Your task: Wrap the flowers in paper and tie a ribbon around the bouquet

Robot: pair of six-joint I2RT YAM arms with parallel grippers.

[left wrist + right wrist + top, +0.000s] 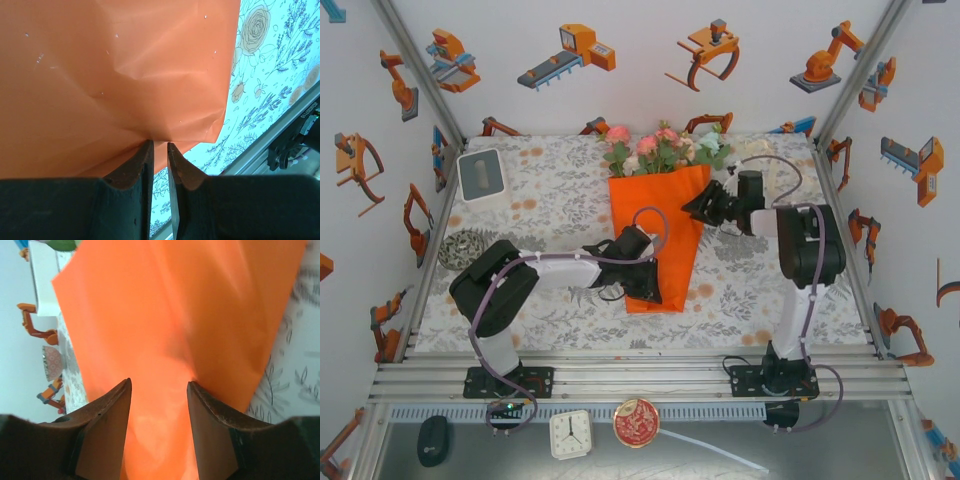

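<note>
top view: bright orange thin paper (645, 200) lies rolled as a cone on the flower-print tablecloth (550, 200); pink, cream and pale blue artificial roses (660, 148) protrude from the cone's far, wide end; left gripper (645, 285) over its near, narrow end; right gripper (698, 210) just beside its right edge.
left wrist view: jaws a narrow slit apart, tips at a paper fold, clamping nothing.
right wrist view: jaws about half open, paper beyond them, unheld.
</note>
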